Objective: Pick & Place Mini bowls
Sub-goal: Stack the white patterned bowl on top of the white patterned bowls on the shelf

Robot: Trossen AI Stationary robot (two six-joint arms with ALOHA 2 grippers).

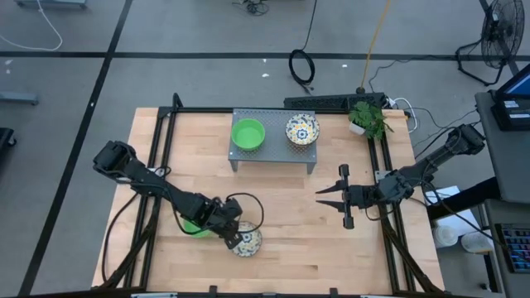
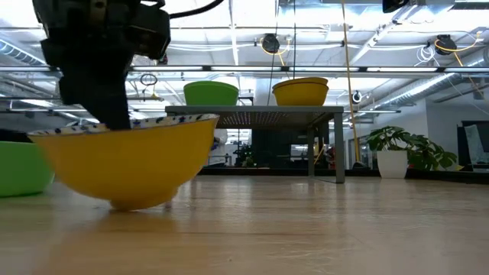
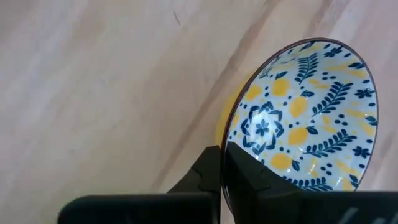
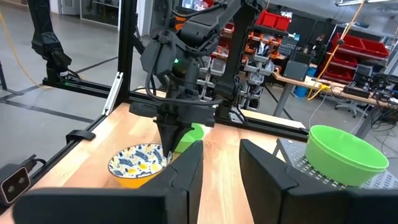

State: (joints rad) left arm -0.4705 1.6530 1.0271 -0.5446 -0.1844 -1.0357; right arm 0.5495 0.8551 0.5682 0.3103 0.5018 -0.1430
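Observation:
A floral mini bowl, yellow outside, sits near the table's near edge with my left gripper shut on its rim. A green mini bowl stands on the table just to the left of it, partly under the left arm. On the grey perforated stand rest another green bowl and another floral bowl. My right gripper hangs open over the table's right half, right of the stand's near corner, fingers pointing toward the table's left; it touches nothing. My left gripper pinches the floral bowl's rim on the side toward the table's left, one finger inside the bowl and one outside. The fingers come from above, pointing down. The bowl's foot is at the table top, its rim slightly tilted.
The stand takes the far middle of the table. A potted plant stands at the far right corner. Black frame rails run along the left and right edges. Bare wood lies between the two grippers.

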